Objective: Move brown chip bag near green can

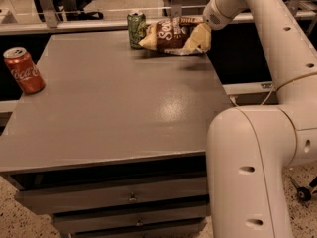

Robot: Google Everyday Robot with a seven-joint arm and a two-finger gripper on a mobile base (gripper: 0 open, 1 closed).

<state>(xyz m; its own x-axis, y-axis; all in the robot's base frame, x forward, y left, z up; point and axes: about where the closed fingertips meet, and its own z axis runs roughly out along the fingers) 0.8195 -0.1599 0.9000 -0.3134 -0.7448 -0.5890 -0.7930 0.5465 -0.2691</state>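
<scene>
The brown chip bag (171, 33), dark brown with white lettering and cream ends, is at the table's far right corner. Its left end is right beside the green can (135, 29), which stands upright at the far edge. My gripper (204, 29) comes in from the upper right and is open at the bag's right cream end. The bag lies on the tabletop, and a shadow lies under it. A yellowish finger shows in front of the bag.
A red cola can (24, 70) stands upright near the left edge of the grey table (124, 108). Drawers sit under the table's front edge. My arm's large white body (252, 172) stands at the table's right side. A rail and chairs are behind the table.
</scene>
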